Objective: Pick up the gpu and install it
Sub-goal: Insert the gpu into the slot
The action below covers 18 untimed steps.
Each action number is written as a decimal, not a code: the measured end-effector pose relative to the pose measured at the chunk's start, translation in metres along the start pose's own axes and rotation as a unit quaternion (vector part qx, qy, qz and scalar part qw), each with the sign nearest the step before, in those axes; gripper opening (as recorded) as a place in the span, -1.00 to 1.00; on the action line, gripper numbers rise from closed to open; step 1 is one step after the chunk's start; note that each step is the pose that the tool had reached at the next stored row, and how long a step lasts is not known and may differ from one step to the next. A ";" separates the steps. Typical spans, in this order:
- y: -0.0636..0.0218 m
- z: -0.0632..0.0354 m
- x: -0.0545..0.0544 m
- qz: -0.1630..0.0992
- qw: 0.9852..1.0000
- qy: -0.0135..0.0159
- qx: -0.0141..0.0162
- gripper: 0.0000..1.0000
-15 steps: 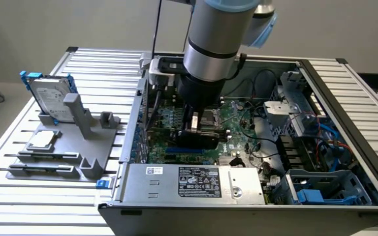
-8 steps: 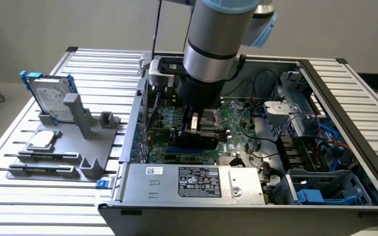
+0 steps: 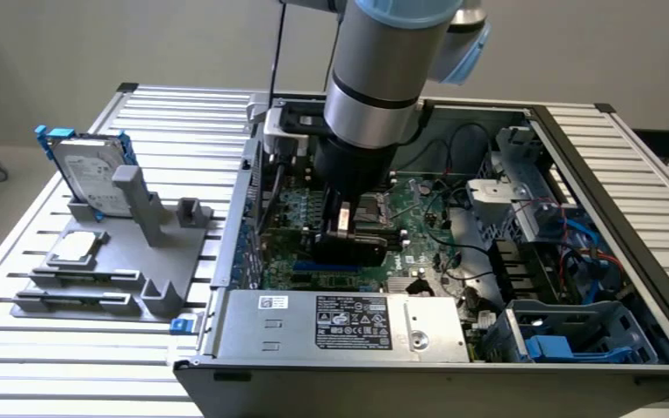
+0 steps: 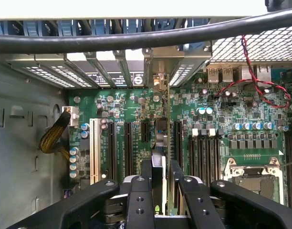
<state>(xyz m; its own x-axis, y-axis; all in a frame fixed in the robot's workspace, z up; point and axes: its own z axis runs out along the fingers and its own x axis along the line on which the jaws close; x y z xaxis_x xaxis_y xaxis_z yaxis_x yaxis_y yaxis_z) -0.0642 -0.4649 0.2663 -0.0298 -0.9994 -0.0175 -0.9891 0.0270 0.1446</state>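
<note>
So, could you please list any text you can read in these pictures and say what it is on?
Black label on the silver power supply: print too small to read.
White sticker beside it: too small.
Hard drive label: blurred.
Motherboard markings: Dell logo beside the gripper; the rest too small.
No other text is legible.

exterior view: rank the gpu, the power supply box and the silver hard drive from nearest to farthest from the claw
1. gpu: gripped in the claw, over the motherboard.
2. power supply box: inside the case, along its near wall.
3. silver hard drive: outside the case, upright in the grey stand at the exterior view's left.
</note>
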 end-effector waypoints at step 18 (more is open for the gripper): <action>0.0008 0.0032 0.000 -0.009 1.000 0.001 0.000 -0.47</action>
<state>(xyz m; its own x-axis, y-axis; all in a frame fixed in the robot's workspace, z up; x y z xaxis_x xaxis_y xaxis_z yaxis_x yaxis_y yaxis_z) -0.0654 -0.4648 0.2633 -0.0125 -0.9998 -0.0177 -0.9894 0.0098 0.1450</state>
